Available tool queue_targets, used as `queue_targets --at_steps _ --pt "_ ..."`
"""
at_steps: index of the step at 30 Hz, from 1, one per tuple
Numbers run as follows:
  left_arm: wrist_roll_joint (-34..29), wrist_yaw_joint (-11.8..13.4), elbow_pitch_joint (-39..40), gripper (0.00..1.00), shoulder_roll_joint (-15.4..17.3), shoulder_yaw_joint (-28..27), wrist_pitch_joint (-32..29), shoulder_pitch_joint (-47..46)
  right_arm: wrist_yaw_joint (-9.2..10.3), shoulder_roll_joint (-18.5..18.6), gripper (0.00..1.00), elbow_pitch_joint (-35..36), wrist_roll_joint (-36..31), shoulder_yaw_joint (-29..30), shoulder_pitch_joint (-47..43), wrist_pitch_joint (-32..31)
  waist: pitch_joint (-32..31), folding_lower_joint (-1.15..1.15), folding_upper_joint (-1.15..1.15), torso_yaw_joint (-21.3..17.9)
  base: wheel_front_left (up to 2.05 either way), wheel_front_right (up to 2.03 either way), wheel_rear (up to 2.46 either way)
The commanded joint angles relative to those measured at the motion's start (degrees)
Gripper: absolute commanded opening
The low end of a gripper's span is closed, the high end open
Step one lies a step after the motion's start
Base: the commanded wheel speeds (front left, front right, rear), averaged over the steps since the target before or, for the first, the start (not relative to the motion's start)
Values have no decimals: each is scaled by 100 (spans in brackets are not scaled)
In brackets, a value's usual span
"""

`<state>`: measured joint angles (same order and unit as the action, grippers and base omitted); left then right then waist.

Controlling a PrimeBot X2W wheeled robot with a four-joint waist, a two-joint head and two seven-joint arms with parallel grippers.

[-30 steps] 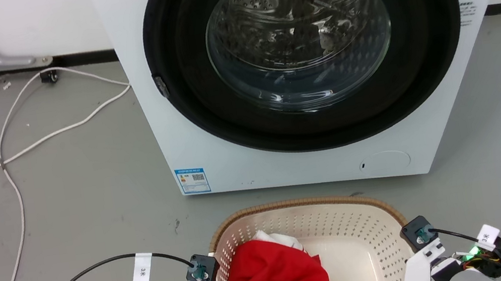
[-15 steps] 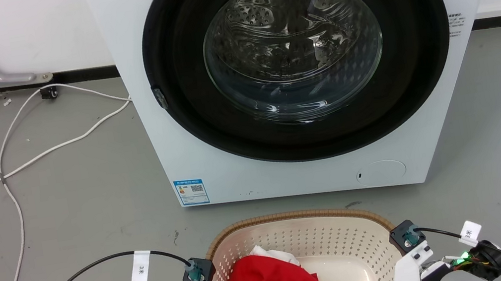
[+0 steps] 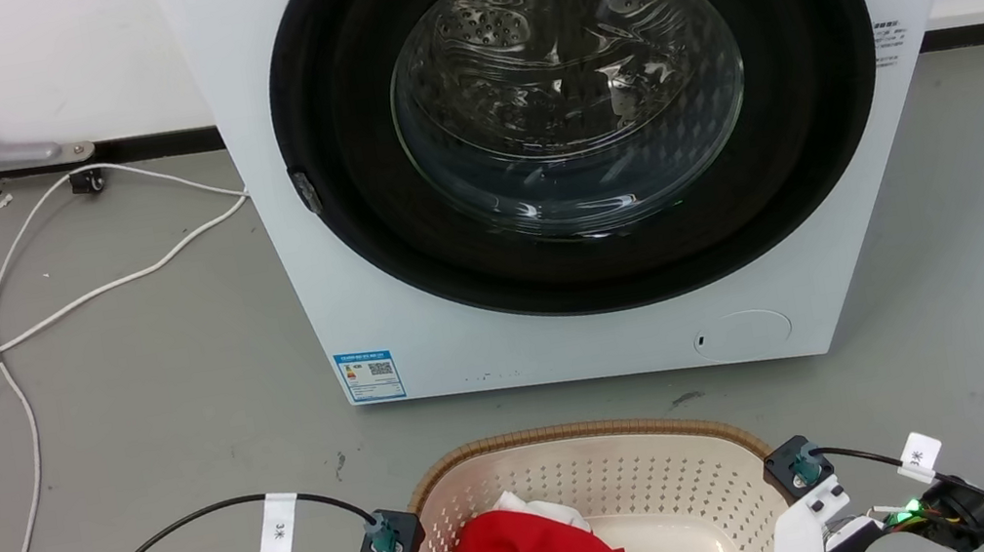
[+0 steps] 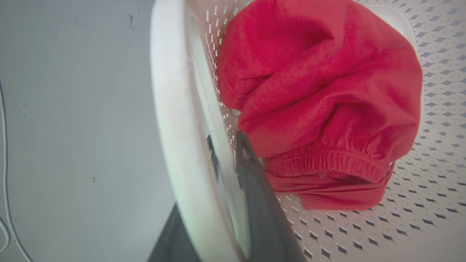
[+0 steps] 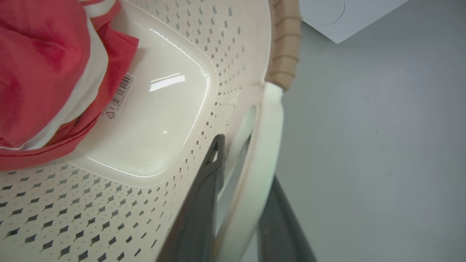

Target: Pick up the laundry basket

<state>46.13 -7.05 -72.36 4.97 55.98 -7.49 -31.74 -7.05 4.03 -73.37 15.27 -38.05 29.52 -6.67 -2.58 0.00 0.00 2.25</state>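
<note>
While the left hand (image 4: 215, 165) and right hand (image 5: 244, 162) each pinch a handle (image 5: 264, 145) of the laundry basket (image 3: 601, 468), they should rise together, keeping it level under the red garment (image 4: 320, 91).

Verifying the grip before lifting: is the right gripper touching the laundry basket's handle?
Touching. In the right wrist view, the right gripper straddles the white loop handle of the laundry basket, with both fingers pressed against it.

Right hand (image 5: 244, 163) apparently clamps the laundry basket's (image 5: 233, 47) white handle (image 5: 270, 120).
</note>
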Motion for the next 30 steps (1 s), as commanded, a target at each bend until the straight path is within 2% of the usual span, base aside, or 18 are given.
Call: queue_targets --at_steps 1,30 --pt "26 -69 145 0 -117 44 58 -120 -79 -96 0 23 22 -144 55 -20 1 0 0 -7 0 0 0" --pt "476 -70 168 0 -69 512 28 -224 -80 27 0 32 1028 -1115 148 -15 47 0 0 8 0 0 0"
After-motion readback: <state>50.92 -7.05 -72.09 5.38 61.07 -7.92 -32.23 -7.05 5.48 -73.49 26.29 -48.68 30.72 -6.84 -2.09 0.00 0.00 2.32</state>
